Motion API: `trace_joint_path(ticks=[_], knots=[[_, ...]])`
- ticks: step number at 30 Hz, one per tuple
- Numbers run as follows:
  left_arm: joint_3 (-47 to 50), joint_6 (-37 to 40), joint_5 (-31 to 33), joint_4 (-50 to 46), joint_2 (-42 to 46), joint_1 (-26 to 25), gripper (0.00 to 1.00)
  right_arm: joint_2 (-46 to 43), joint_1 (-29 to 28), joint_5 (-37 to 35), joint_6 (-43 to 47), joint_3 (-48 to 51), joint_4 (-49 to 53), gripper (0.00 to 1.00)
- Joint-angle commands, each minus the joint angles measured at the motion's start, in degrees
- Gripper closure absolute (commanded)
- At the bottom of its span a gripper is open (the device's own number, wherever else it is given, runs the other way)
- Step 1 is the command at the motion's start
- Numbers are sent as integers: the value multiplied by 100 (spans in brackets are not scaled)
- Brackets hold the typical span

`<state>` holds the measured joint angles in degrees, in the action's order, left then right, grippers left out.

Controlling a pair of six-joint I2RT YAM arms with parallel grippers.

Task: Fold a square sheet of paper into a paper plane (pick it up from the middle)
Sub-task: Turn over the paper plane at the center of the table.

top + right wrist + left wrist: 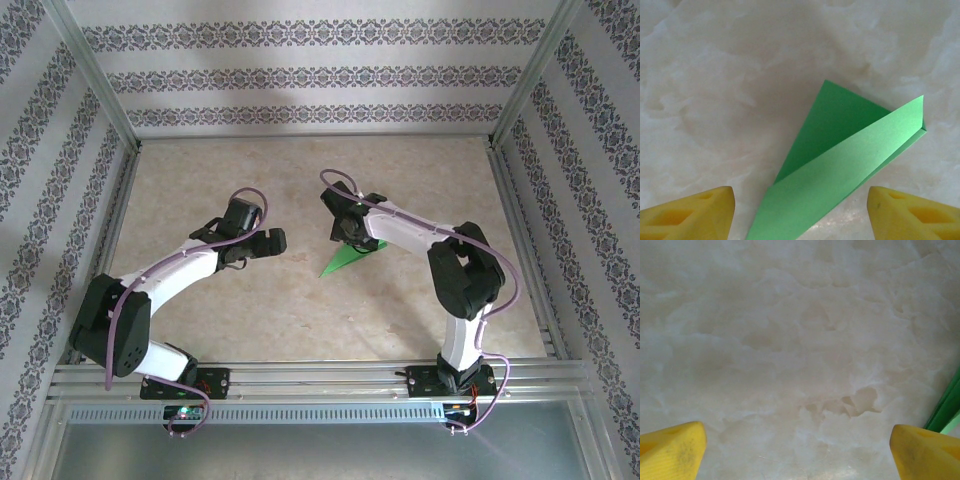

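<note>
A small narrow dart of bright green folded paper, the paper plane [349, 260], is seen lying on the beige marbled worktop [300, 310], near its middle and a little toward the right edge. Its pointed nose is directed toward the near left corner, while its wider tail is covered from above by the right gripper [347, 232].

From the right wrist, the paper plane [840, 160] is shown resting on the worktop [715, 90] between the yellow fingertips [687, 215] of the right gripper [800, 215]. The jaws are spread wide, and neither finger is seen touching the paper. A lighter green upper layer is laid diagonally across a darker layer beneath it, and a sharp crease is visible along the long edge where the two meet.

In the overhead view, the left gripper [268, 242] is held over bare worktop to the left of the plane, near it but apart from it, with its fingers turned toward the paper. From the left wrist, the yellow fingertips [672, 450] of the left gripper [797, 452] are seen spread wide, with nothing but marbled worktop [790, 340] between them. A thin strip of the paper plane [946, 407] is caught at the right border of that view, just beside the right-hand fingertip; whether the two touch cannot be told.
</note>
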<state>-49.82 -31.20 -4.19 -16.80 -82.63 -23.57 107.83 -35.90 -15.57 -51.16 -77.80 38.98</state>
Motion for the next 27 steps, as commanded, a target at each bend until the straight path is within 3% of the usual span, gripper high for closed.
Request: trace_joint_path(ticks=[1,7,22,27], knots=[[138,217,156,-71,120,109,5,210,-127,-363,-477,-297,474,29],[161,250,23,-51,45,159,4,432,-169,-389,-809,-556,971,33],[61,240,-102,-43,-86,193,4,182,-153,-188,-1147,-174,962,60],[43,252,-100,-69,-78,192,4,201,-142,-148,-1160,-174,917,61]])
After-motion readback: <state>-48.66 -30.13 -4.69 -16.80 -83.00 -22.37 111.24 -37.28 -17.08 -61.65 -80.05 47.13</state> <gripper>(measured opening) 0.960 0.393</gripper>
